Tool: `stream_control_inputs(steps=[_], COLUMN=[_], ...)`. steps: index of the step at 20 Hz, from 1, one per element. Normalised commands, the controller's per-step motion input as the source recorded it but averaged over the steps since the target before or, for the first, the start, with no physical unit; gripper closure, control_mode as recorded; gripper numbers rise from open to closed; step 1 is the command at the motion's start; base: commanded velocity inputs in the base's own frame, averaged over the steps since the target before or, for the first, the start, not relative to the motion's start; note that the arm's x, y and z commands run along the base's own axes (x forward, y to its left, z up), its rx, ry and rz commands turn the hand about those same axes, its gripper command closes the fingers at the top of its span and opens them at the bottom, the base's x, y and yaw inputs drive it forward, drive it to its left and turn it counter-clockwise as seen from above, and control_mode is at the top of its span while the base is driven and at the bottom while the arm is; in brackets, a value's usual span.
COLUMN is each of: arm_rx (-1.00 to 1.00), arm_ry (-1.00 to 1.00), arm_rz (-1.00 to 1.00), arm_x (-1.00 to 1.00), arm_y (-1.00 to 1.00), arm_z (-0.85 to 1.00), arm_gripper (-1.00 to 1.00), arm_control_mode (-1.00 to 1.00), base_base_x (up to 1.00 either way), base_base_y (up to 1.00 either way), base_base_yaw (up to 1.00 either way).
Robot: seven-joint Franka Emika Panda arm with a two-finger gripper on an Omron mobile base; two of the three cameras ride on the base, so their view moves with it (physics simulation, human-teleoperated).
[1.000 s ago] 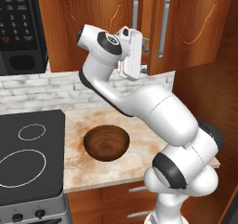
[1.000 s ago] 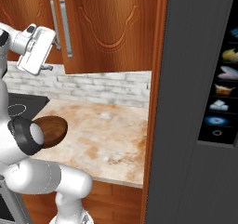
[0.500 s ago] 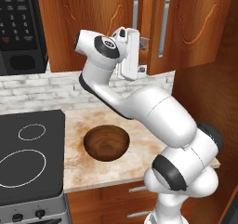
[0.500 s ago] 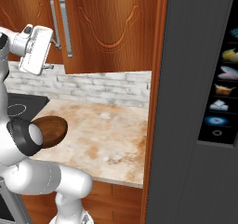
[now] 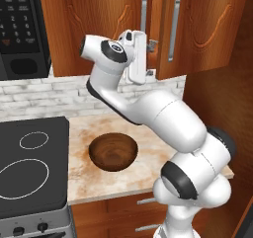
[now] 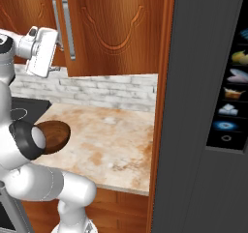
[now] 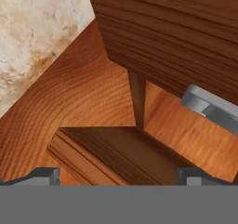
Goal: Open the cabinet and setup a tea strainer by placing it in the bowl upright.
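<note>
Left base view shows the white two-finger gripper (image 5: 150, 59) raised to the lower edge of the large reddish-brown wooden wall cabinet (image 5: 207, 29), just beside the vertical silver bar handles (image 5: 174, 28), near where the two doors meet. Its jaws stand wide apart and hold nothing; in the hand view a wooden door edge lies between the dark fingertips (image 7: 46, 175). The round dark brown wooden bowl (image 5: 113, 152) sits empty on the beige marbled countertop (image 5: 148, 155), near its left edge, beside the black cooktop (image 5: 29, 168).
</note>
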Motion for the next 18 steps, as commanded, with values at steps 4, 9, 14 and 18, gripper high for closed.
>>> stream_control_inputs(steps=[4, 9, 14, 18], arm_rx=[0.00, 0.00, 0.00, 0.00], arm_ry=[0.00, 0.00, 0.00, 0.00], arm_rz=[0.00, 0.00, 0.00, 0.00], arm_x=[0.07, 0.05, 0.00, 0.00], arm_y=[-0.18, -0.27, -0.45, -0.59], arm_z=[0.00, 0.00, 0.00, 0.00], arm_gripper=[-1.00, -1.00, -1.00, -1.00], arm_control_mode=[-1.00, -1.00, -1.00, -1.00], base_base_x=[0.00, 0.00, 0.00, 0.00], base_base_y=[0.00, 0.00, 0.00, 0.00], base_base_yaw=[0.00, 0.00, 0.00, 0.00])
